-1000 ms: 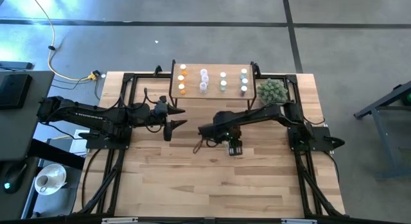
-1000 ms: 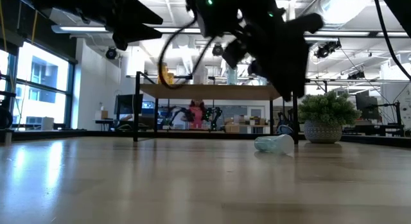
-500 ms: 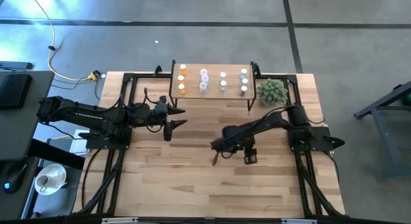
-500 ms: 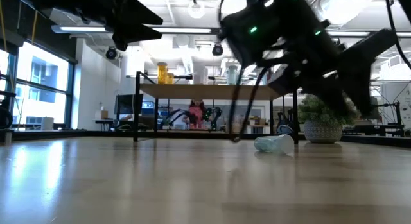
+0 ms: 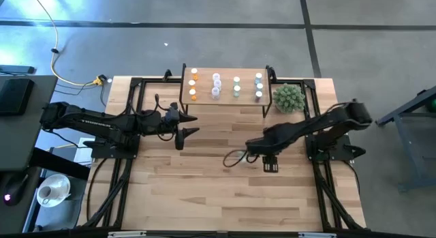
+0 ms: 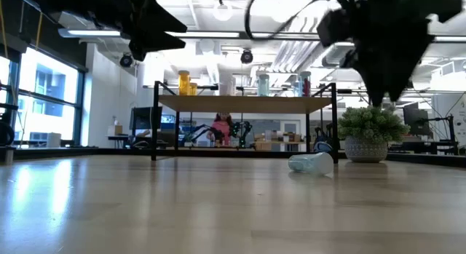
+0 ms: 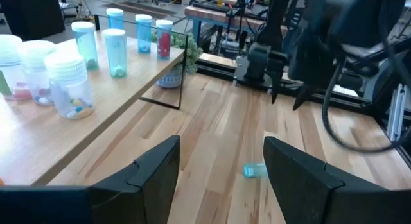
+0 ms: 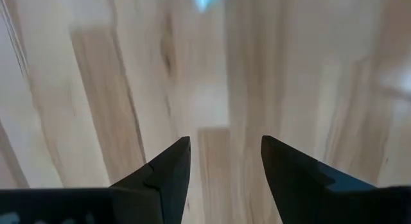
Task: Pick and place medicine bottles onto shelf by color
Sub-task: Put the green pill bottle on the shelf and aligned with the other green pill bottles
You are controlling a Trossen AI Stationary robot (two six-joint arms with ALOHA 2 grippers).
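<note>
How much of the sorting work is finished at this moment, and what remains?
Mostly done: the bottles on the shelf stand in colour columns, orange through blue. In hand: nothing; the right gripper hangs open and empty above the table, and the left gripper waits open beside the shelf. Left: one bluish bottle lies on its side on the tabletop.

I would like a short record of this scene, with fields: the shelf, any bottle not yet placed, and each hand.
shelf: at the table's far edge, beside the plant
bottles: standing on the shelf in columns
loose bottle: bluish, lying on its side on the table
left hand: open, empty, held above the table near the shelf
right hand: open, empty, over bare tabletop
left to do: the loose bottle
</note>
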